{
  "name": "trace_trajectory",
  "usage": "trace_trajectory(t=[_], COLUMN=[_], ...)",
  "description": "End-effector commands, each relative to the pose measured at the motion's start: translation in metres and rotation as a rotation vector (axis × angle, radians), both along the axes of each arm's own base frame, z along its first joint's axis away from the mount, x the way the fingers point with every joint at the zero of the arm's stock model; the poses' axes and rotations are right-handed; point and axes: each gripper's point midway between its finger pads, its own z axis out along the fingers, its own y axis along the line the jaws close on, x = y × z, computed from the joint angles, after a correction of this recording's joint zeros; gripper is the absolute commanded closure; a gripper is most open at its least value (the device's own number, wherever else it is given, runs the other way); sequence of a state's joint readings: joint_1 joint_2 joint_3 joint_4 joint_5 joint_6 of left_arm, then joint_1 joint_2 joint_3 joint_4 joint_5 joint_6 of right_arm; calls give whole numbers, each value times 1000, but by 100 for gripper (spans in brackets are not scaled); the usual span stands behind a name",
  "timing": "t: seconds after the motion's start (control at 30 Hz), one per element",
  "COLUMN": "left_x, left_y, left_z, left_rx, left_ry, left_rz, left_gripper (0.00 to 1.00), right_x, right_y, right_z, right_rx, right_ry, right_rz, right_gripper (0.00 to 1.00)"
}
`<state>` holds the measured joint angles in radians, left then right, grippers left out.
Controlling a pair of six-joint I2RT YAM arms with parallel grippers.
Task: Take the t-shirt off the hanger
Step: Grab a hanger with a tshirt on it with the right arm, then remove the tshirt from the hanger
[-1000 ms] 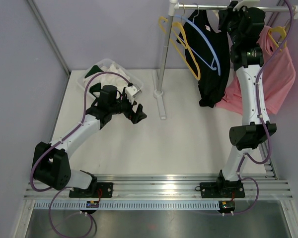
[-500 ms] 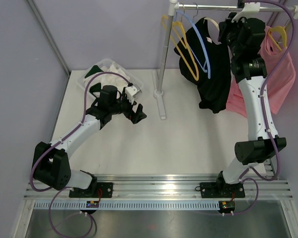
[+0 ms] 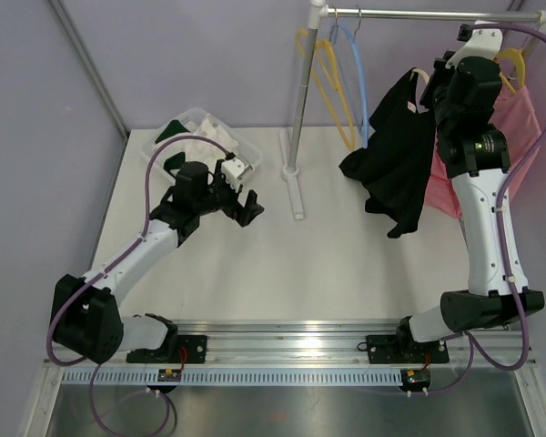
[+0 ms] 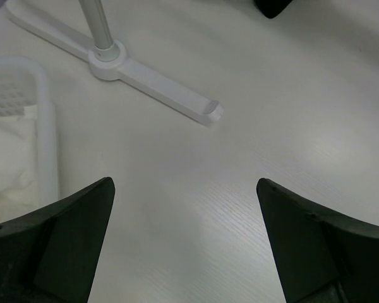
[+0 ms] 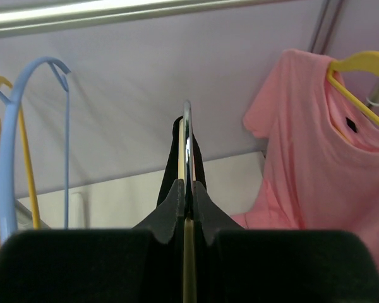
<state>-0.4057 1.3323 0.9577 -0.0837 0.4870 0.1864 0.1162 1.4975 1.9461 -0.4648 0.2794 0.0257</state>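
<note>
— Right claw (image 5: 187, 189)?
— Clamped shut on the hanger (image 3: 421, 76) by its thin metal hook (image 5: 187, 129); the limp black t-shirt (image 3: 396, 155) drapes from it, below the steel rail (image 3: 409, 14).
— Left claw (image 4: 184, 186)?
— Spread wide, empty, above the matte white table (image 3: 346, 264); lilac walls (image 3: 209, 55).

You'll find a white basket (image 4: 45, 132) left of the rack pole (image 3: 298, 100); right of it hang a blue hanger (image 5: 9, 151) and a pink shirt (image 5: 303, 158).

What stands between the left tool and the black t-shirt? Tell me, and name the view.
In the top view, the rack's white post and its foot stand between the left tool and the black t-shirt; otherwise only bare table.
</note>
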Motion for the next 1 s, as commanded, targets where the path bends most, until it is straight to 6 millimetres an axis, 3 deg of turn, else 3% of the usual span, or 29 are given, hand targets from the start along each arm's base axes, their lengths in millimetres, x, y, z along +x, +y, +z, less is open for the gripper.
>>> trace_trajectory(t=[0.0, 0.27, 0.33, 0.47, 0.6, 0.63, 0.77, 0.87, 0.9, 0.97], left_x=[8, -10, -18, -45, -64, -68, -81, -85, -85, -86], left_y=[10, 32, 33, 24, 19, 18, 14, 11, 9, 6], left_z=[46, 90, 100, 102, 112, 111, 113, 109, 108, 105], left_rx=[-61, -119, -144, -186, -217, -216, -228, -231, -232, -228], left_ry=[-177, -331, -377, -431, -463, -460, -479, -484, -478, -465], left_rz=[93, 165, 150, 37, -43, -60, -122, -154, -163, -182], left_gripper=[1, 1, 1, 1, 1, 1, 1, 1, 1, 1], right_x=[-50, -104, -111, -117, -127, -135, -145, -164, -164, -170], right_y=[-18, -12, -12, -4, 2, 6, 31, 42, 47, 54], right_z=[28, 18, 5, -13, -52, -51, -88, -102, -121, -137], right_rx=[47, 103, 129, 144, 176, 186, 228, 248, 265, 276], right_ry=[-67, -42, 1, 83, 205, 193, 173, 150, 176, 179], right_rz=[-83, -29, -35, 7, 22, 51, 193, 264, 287, 331], right_gripper=[100, 100, 100, 100, 100, 100, 100, 100, 100, 100])
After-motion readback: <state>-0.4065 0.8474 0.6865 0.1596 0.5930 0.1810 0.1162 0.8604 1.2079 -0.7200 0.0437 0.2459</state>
